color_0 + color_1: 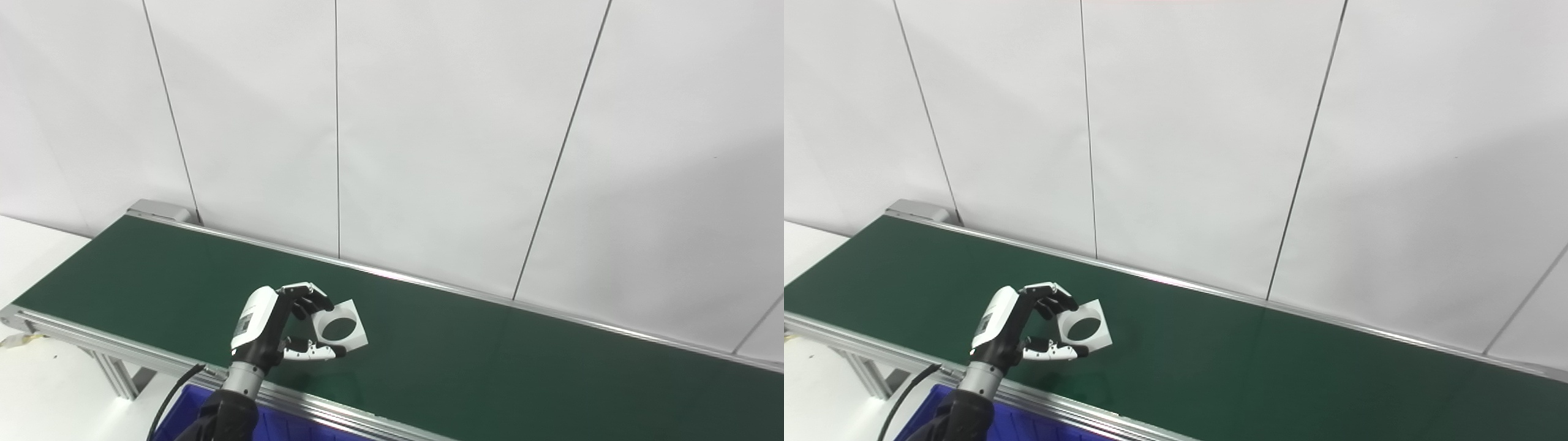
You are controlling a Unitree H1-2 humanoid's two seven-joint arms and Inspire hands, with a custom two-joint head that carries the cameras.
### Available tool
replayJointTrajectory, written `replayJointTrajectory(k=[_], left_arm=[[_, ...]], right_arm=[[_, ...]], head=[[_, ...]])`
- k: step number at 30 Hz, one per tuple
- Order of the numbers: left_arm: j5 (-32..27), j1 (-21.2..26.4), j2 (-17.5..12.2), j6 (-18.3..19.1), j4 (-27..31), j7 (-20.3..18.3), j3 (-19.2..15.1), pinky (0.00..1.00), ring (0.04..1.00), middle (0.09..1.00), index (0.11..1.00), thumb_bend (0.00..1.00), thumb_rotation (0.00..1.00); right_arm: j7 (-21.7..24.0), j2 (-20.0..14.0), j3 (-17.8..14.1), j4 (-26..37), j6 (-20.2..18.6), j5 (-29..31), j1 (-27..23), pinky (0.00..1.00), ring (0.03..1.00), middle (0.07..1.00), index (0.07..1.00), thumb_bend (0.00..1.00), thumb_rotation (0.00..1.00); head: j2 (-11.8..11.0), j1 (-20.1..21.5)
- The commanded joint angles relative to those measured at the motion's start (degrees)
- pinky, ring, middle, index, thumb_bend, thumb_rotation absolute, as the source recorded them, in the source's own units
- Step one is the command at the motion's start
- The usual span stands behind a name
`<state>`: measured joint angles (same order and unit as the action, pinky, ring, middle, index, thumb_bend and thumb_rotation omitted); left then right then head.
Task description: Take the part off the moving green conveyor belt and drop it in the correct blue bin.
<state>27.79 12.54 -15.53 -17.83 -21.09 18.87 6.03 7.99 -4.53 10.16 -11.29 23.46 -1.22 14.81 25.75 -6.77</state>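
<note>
The part is a white square plate with a large round hole (340, 329) (1085, 331). My left hand (278, 327) (1020, 331) is shut on it, fingers over its top edge and thumb under its lower edge. The plate is tilted and raised above the green conveyor belt (490, 355), near the belt's front rail. A blue bin (288, 425) (1023, 427) lies just below the hand, in front of the belt, mostly cut off by the picture's bottom edge. My right hand is not in view.
The belt's aluminium front rail (343, 413) runs between hand and bin. A leg of the conveyor frame (116, 373) stands at the left. White wall panels (429, 122) rise right behind the belt. A black cable (168, 401) trails from the left wrist.
</note>
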Motion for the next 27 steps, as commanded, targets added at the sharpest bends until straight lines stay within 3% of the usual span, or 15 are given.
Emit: replayJointTrajectory(k=[1,13,19,27], left_arm=[[-0.3,0.5,-0.3,-1.2,2.9,0.0,-0.6,0.45,0.427,0.506,0.515,0.5,0.0],[-1.8,-4.9,-0.2,-6.3,7.6,-2.2,-0.9,0.46,0.43,0.499,0.517,0.5,0.0],[-2.6,-7.5,0.3,-7.1,9.6,-3.8,-0.9,0.47,0.437,0.497,0.514,0.5,0.0],[-6.2,-10.6,0.6,-6.4,13.6,-8.5,-0.7,0.48,0.44,0.499,0.51,0.5,0.0]], right_arm=[[0.7,0.1,-0.2,1.8,3.4,1.3,-0.1,0.73,0.814,0.833,0.888,1.0,0.33],[-0.3,0.4,-0.2,4.3,3.3,0.3,1.0,0.74,0.813,0.84,0.888,1.0,0.32],[-0.3,0.4,-0.1,5.2,3.3,-0.1,1.3,0.75,0.82,0.847,0.892,0.97,0.3],[-0.9,1.3,0.2,6.2,2.9,-1.1,2.0,0.77,0.836,0.854,0.91,0.94,0.36]], head=[[0.1,0.0],[5.1,4.7],[7.3,6.6],[10.3,9.9]])
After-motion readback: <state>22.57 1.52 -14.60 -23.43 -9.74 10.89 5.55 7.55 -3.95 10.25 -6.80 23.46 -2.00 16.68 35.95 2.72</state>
